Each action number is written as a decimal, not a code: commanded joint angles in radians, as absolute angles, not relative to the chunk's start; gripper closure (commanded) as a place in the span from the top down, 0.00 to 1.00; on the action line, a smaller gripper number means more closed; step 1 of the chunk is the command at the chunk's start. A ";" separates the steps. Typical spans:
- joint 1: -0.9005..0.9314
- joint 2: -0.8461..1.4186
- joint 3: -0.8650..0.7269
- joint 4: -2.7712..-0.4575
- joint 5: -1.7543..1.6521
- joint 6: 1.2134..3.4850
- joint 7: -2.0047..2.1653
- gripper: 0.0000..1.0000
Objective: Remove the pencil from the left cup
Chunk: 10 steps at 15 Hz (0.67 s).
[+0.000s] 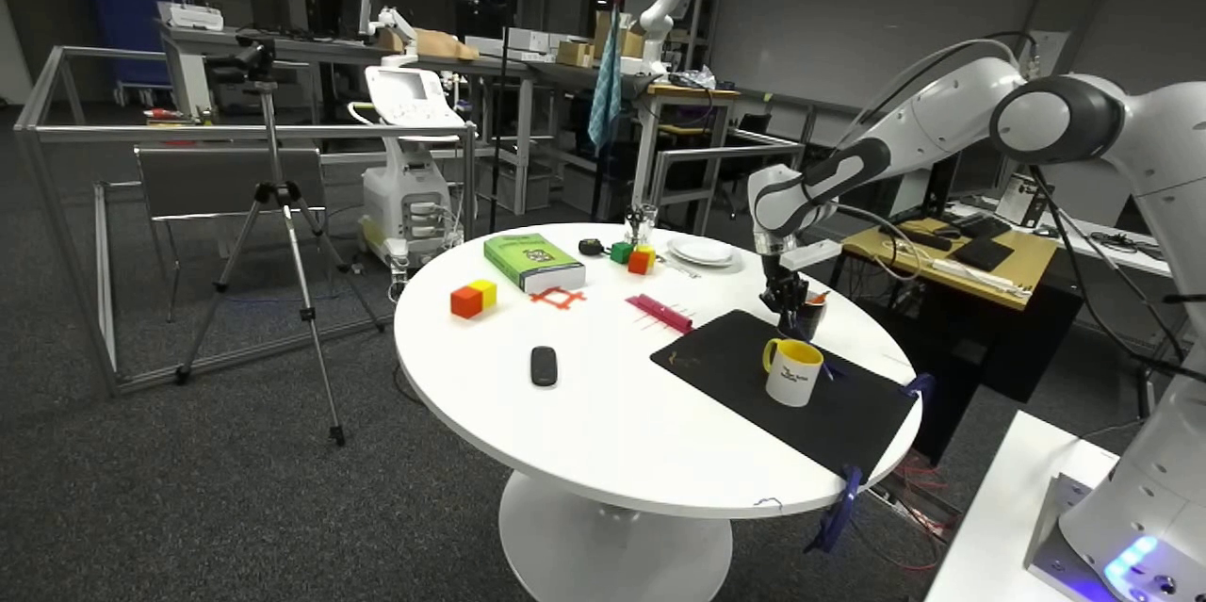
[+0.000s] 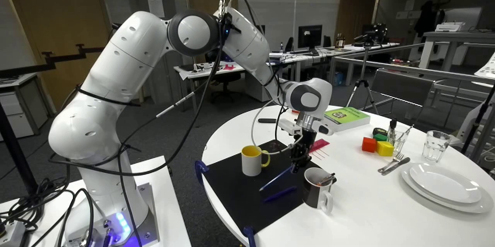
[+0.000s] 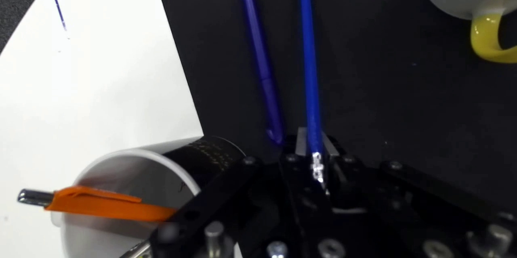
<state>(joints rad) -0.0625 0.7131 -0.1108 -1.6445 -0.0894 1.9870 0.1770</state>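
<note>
The blue pencil (image 3: 310, 64) is between the finger pads of my gripper (image 3: 316, 147) in the wrist view, its silvery end between the fingers and its pointed tip away. In an exterior view the pencil (image 2: 275, 179) slants down from my gripper (image 2: 297, 167) over the black mat; I cannot tell whether its tip touches. The left cup, a dark mug with a white inside and handle (image 2: 311, 192), stands just beside my gripper. It also shows in the wrist view (image 3: 206, 155), with an orange pen (image 3: 109, 205) in it. The pencil is outside this cup.
A white mug with yellow inside (image 2: 251, 162) stands on the black mat (image 2: 247, 200). A purple pen (image 2: 280, 194) lies on the mat near the dark cup. Plates (image 2: 444, 185), cutlery (image 2: 394, 165), glasses, coloured blocks and a green book (image 1: 533, 261) are on the table.
</note>
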 commanded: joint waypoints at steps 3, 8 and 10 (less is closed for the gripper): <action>-0.057 0.759 -0.109 -1.565 -0.093 1.899 0.157 0.02; -0.049 0.789 -0.109 -1.525 -0.095 1.849 0.157 0.40; -0.047 0.795 -0.109 -1.514 -0.093 1.840 0.158 0.56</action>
<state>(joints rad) -0.0471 0.7784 -0.1090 -1.5639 -0.0894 1.8961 0.1763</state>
